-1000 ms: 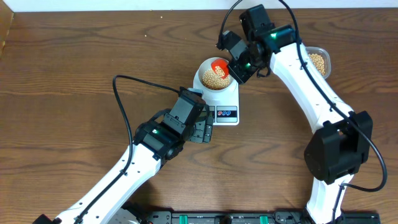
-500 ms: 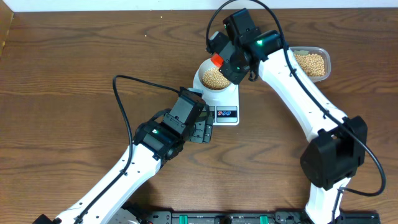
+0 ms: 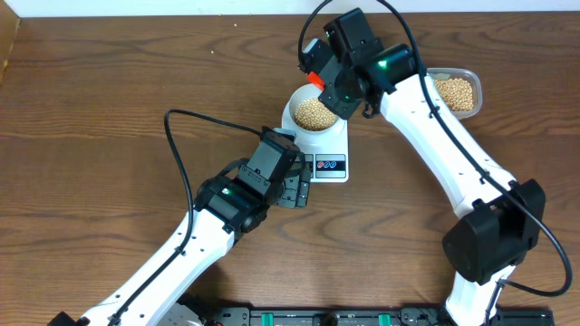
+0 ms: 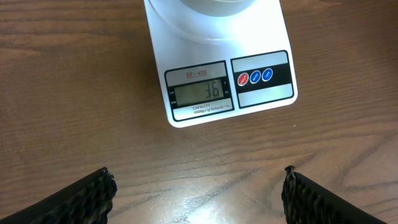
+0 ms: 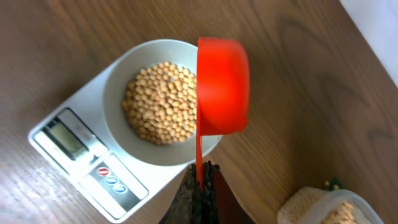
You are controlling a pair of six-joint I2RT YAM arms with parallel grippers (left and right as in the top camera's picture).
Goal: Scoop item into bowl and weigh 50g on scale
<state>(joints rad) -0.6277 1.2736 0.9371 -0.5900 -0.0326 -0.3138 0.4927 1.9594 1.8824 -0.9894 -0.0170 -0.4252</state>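
Wooden tabletop (image 3: 91, 109) bears the scale (image 4: 214, 62), reading 36, under the bowl (image 5: 115, 93) of beans (image 5: 161, 102). The right tool (image 5: 200, 180), clamped on the red scoop (image 5: 222, 87), has swung it, tipped, off the bowl's centre to its rim. The left tool (image 4: 199, 199) gapes before the scale. More beans seem needed.

1 scale (image 4: 277, 37), 1 bowl (image 5: 113, 93), 1 red scoop (image 5: 222, 87), 1 container (image 3: 475, 81)

Tan-yellow beans (image 5: 163, 102), white bowl (image 5: 115, 93), white scale (image 4: 261, 37), red scoop (image 5: 222, 87), brown wood-grain table (image 3: 91, 109)

Looks like a robotics lab bench: cabled arms (image 3: 172, 254) on a wood-grain table (image 3: 91, 109), white wall (image 3: 136, 5) behind.
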